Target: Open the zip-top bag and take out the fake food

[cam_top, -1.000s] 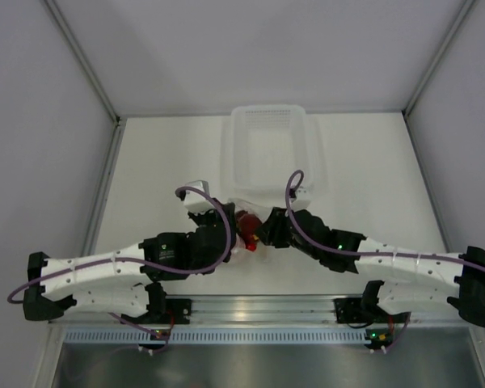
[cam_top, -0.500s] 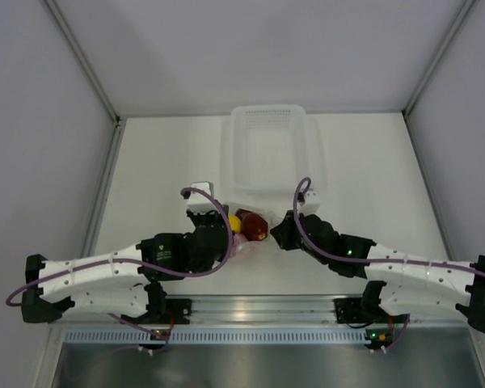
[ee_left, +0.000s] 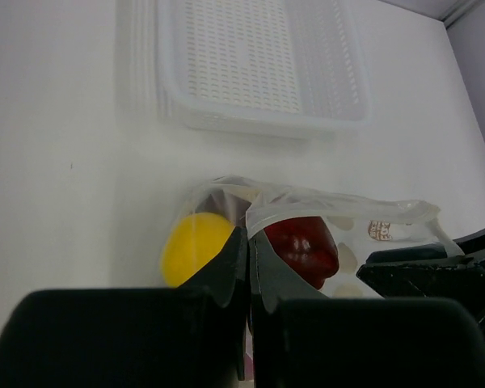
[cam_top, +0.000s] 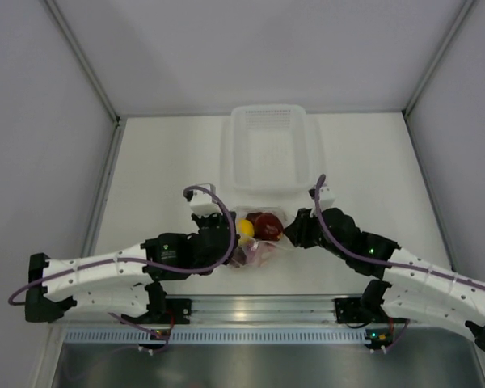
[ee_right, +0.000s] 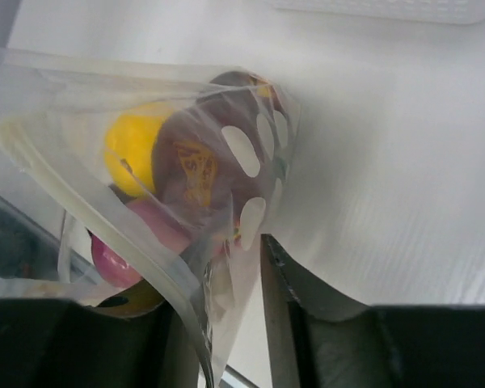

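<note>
The zip-top bag [cam_top: 263, 242], see-through with white dots, hangs stretched between my two grippers in front of the basket. Inside it are a yellow pear [cam_top: 245, 228], a dark red apple [cam_top: 267, 224] and pinkish pieces below them. My left gripper [cam_top: 233, 236] is shut on the bag's left rim [ee_left: 263, 212], with the pear [ee_left: 196, 246] and apple [ee_left: 307, 246] just beyond its fingers. My right gripper [cam_top: 293, 229] is partly open around the bag's right side [ee_right: 226, 267]. In the right wrist view the pear [ee_right: 133, 149], the apple [ee_right: 198, 162] and a pink onion [ee_right: 117, 259] show through the plastic, and the left finger is partly hidden behind it.
A rigid white mesh basket [cam_top: 226, 153] stands just behind the bag, its near rim close in the left wrist view [ee_left: 250, 121]. Grey walls close in the table on the left, right and back. A metal rail runs along the near edge.
My right gripper has moved right and slightly back with the bag's edge, stretching the bag wider. The pear and apple now show more plainly. The left gripper has barely moved.
</note>
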`<state>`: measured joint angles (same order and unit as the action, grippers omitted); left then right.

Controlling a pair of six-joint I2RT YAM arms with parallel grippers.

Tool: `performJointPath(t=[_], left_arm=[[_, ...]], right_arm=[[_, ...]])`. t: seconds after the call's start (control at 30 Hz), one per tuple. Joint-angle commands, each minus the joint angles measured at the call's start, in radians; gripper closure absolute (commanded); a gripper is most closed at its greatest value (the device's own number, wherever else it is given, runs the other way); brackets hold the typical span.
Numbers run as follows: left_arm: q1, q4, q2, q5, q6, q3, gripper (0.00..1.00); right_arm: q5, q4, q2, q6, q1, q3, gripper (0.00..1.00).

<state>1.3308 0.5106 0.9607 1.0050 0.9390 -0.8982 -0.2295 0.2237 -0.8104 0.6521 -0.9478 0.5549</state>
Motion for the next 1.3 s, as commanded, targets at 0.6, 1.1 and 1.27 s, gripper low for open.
performJointPath(t=[0.6,1.1,1.27], left_arm=[[0.015,0.039,0.289,-0.029,0.185,-0.231,1.00],[0.015,0.011,0.266,-0.066,0.178,-0.205,1.00],[0.015,-0.096,0.230,-0.105,0.071,-0.145,1.00]], right_arm=[[0.189,0.181,0.064,-0.236,-0.014,0.283,0.56],[-0.083,-0.173,-0.167,-0.227,-0.057,0.108,0.43],[-0.117,-0.214,-0.234,-0.246,-0.057,0.085,0.37]])
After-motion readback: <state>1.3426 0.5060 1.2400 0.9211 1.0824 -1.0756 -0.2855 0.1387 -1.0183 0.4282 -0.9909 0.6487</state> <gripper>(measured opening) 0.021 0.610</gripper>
